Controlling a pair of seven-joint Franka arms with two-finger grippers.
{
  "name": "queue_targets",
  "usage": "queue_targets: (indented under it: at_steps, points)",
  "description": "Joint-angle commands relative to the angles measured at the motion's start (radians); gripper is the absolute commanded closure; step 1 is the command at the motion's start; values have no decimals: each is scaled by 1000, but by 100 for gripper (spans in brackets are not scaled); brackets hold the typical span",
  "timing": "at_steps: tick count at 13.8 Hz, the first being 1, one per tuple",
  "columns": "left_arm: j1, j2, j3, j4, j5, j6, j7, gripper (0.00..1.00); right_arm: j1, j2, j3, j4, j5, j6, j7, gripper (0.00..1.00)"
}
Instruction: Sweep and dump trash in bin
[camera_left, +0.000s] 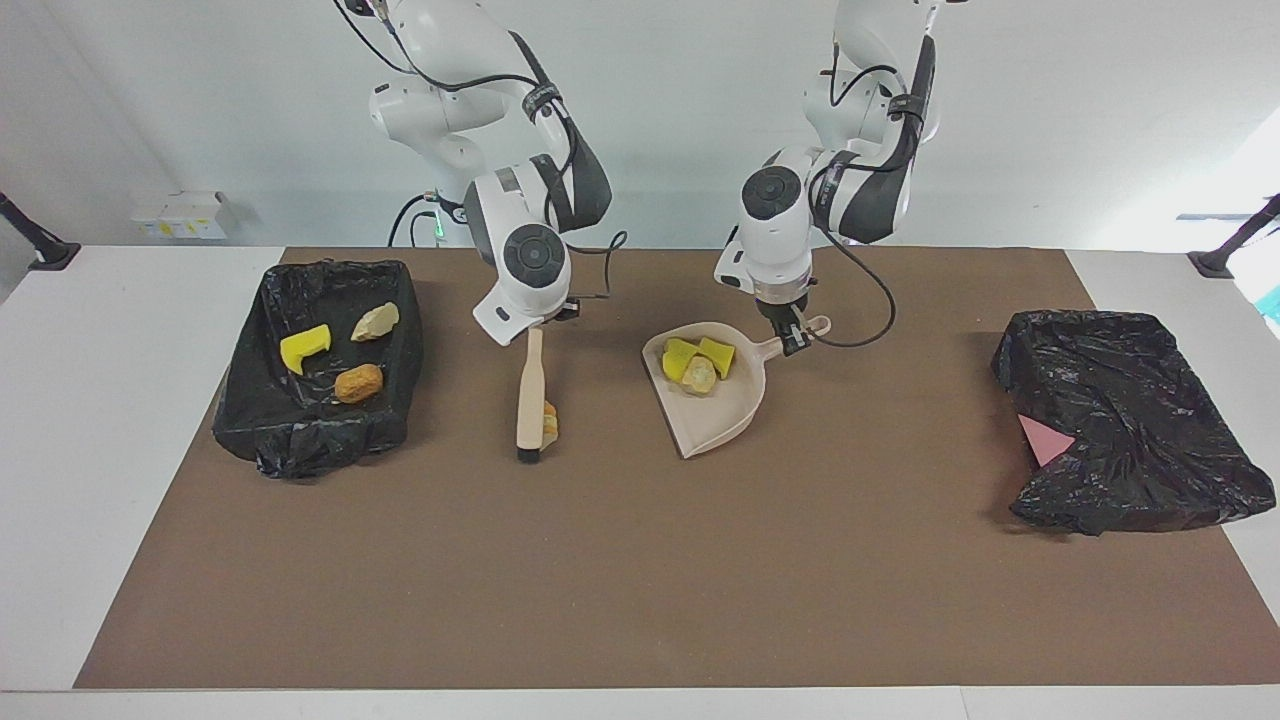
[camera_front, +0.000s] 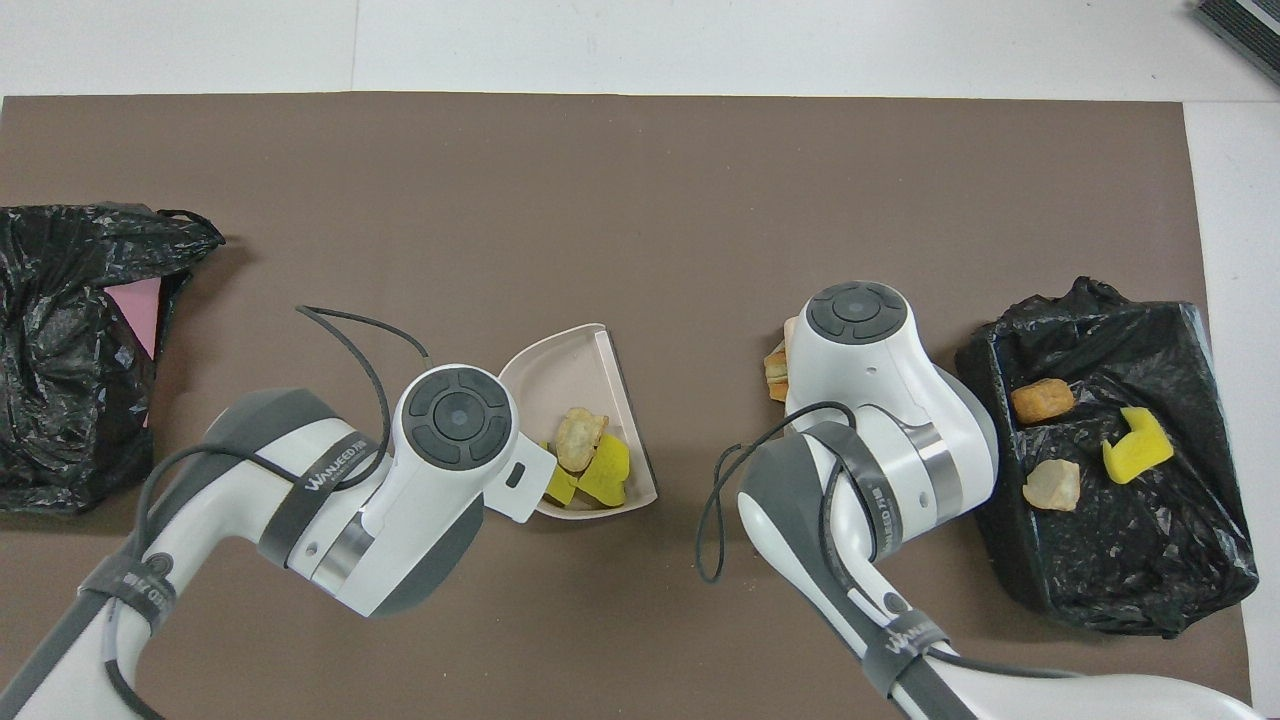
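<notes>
My right gripper (camera_left: 536, 326) is shut on the handle of the beige hand brush (camera_left: 529, 392), whose bristles rest on the mat. One tan piece of trash (camera_left: 549, 423) lies against the brush head, on its dustpan side. My left gripper (camera_left: 792, 342) is shut on the handle of the beige dustpan (camera_left: 722, 412), which sits on the mat. The pan holds two yellow chunks (camera_left: 681, 357) and a bread-like lump (camera_left: 699, 375). From overhead the dustpan (camera_front: 572, 362) and the loose piece (camera_front: 776, 362) show, while both grippers are hidden under the arms.
A black-lined bin (camera_left: 300, 440) at the right arm's end holds a yellow chunk (camera_left: 305, 347) and two tan lumps. A second black-lined bin (camera_left: 1150, 480) with a pink scrap (camera_left: 1045, 440) stands at the left arm's end.
</notes>
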Motion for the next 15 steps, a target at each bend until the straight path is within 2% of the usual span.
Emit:
queue_targets:
  at_steps: [1, 9, 15]
  points:
    - [-22, -18, 10, 0, 23, -62, -35, 100, 28, -6, 3, -22, 50, 37, 2, 100]
    - [-54, -22, 7, -24, 24, -42, -63, 100, 125, -12, 5, -19, 128, 56, 31, 100]
    - [-91, -33, 5, -44, 14, -15, -64, 100, 219, -30, 10, -9, 256, 45, 33, 100]
